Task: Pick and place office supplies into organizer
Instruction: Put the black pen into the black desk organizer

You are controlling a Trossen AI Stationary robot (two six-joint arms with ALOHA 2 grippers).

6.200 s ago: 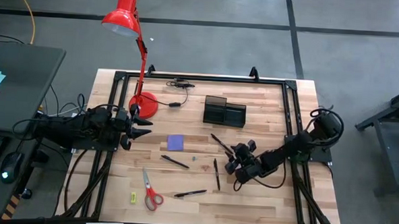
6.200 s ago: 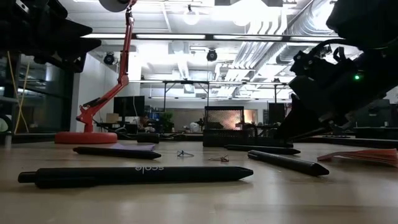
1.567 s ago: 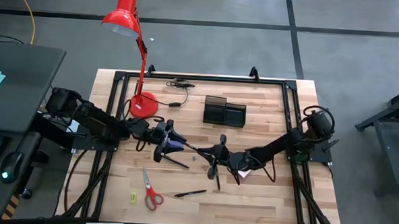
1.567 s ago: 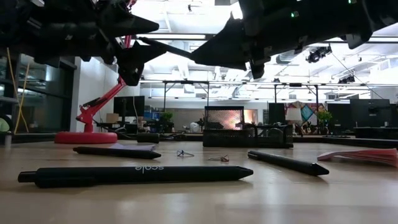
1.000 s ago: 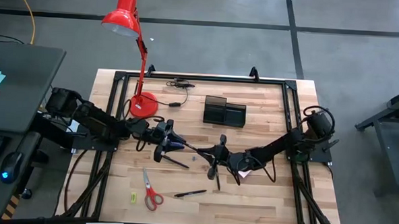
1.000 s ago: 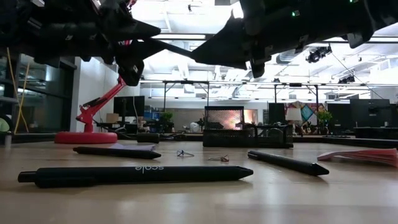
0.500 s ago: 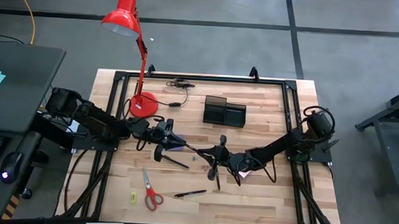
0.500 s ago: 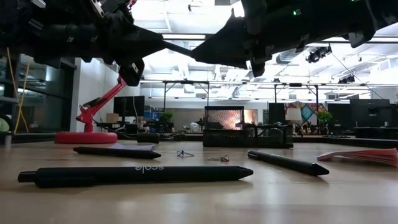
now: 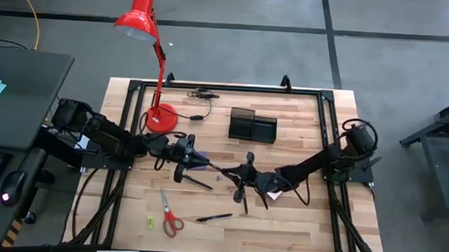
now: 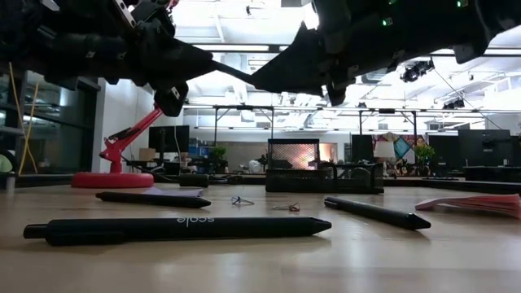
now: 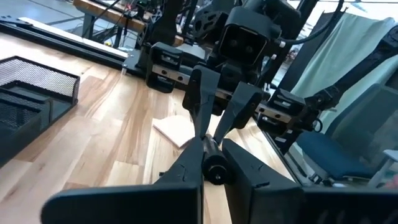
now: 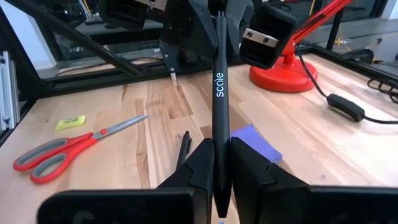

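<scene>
High view shows me both arms meeting mid-worktop (image 9: pixel 296 228): my left gripper (image 9: pixel 196 162) has just clamped its fingers onto the far end of the pen (image 12: pixel 219 93) that my right gripper (image 9: pixel 241 174) grips too, above the worktop, so the handover toward the organizer (image 9: pixel 252 126) looks ready.

Layout around the organizer (image 9: pixel 252 126)

Lamp base (image 9: pixel 162 118) lies left of it; scissors (image 9: pixel 170 215) and pens (image 9: pixel 214 216) lie nearer the tabletop's (image 9: pixel 296 220) front edge.
</scene>
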